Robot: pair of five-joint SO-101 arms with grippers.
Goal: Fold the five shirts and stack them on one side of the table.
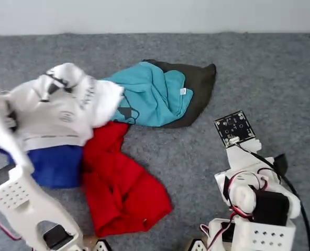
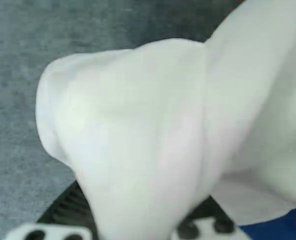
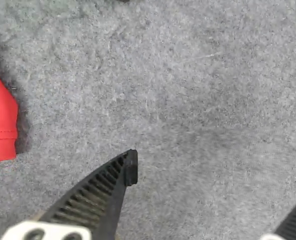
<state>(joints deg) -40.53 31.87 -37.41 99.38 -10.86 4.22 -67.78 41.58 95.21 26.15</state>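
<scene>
At the left edge of the tabletop (image 1: 270, 73) we saw the left arm (image 1: 13, 198) rising from the near corner and leaning toward the far side, its wrist just beside the pile of clothes. Its jaws were drawn close together on a thick bunch of the white shirt (image 1: 61, 112) (the cloth spilled over them, right up against the wrist camera). That shirt lay crumpled on top of the blue shirt (image 1: 55, 164), overlapped the far end of the red shirt (image 1: 121, 188) and met the teal shirt (image 1: 155, 94). The teal shirt rested on a dark olive shirt (image 1: 199, 86) at the far middle of the tabletop. The red shirt stretched from the pile toward the near edge.

At the near right, the right arm (image 1: 254, 198) was folded back on itself with its wrist pointing down. Its jaws stood wide apart and held nothing, over bare grey surface. A corner of the red shirt lay off to one side of them, near but touching neither.
</scene>
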